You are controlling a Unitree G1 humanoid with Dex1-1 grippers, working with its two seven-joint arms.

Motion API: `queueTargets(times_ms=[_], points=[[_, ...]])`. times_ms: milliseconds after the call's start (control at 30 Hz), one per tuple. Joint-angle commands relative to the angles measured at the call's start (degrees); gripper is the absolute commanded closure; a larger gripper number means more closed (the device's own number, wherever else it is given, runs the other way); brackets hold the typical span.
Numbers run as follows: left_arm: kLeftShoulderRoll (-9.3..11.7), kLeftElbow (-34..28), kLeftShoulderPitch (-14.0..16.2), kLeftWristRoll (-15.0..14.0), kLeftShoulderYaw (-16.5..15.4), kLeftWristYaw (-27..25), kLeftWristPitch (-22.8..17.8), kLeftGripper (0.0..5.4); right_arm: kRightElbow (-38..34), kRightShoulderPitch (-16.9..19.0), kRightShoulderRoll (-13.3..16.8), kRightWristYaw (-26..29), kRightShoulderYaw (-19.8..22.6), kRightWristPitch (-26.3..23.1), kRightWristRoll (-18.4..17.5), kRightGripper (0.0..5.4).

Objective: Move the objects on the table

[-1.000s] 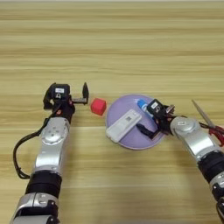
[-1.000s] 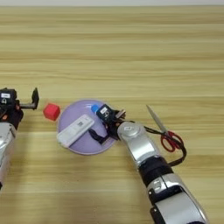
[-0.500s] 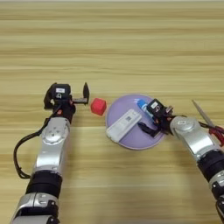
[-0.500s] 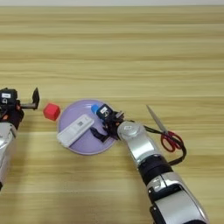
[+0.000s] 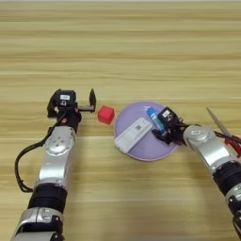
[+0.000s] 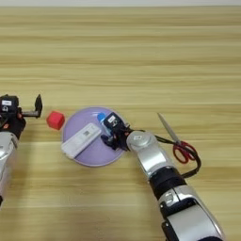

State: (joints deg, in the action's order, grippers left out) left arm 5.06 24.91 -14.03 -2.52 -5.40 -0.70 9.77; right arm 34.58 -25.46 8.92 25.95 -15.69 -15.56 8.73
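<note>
A red cube (image 5: 106, 114) sits on the table (image 5: 120, 52), just left of a purple plate (image 5: 141, 151). On the plate lie a white flat bar (image 5: 132, 135) and a blue tube (image 5: 153, 116). My left gripper (image 5: 71, 104) stands open just left of the cube, with one black finger (image 5: 92, 99) close to it and nothing held. My right gripper (image 5: 165, 128) is over the plate's right side, right at the tube's lower end and covering it. The rest of the tube shows.
Scissors with red handles (image 6: 181, 146) lie on the table right of the plate, beside my right forearm, blades pointing away from me. A black cable (image 5: 21, 164) loops beside my left arm.
</note>
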Motion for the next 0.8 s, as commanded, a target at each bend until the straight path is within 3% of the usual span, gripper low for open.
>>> queueTargets(times_ms=[33,367,800], points=[[-0.6,-0.5,0.0,0.5,0.3,0.5,-0.5,0.0,1.7,2.3,1.6,0.2,-0.4,-2.5,1.0,3.11],[-0.7,-0.4,-0.2,0.5,0.2,0.5,-0.4,0.0,2.0,2.2,1.6,0.0,-0.1,-2.2,1.0,4.0],[-0.6,-0.2,-0.2,0.5,0.2,0.4,-0.5,0.0,-0.1,2.0,0.8,-1.3,3.4,-1.2,-1.0,4.0]])
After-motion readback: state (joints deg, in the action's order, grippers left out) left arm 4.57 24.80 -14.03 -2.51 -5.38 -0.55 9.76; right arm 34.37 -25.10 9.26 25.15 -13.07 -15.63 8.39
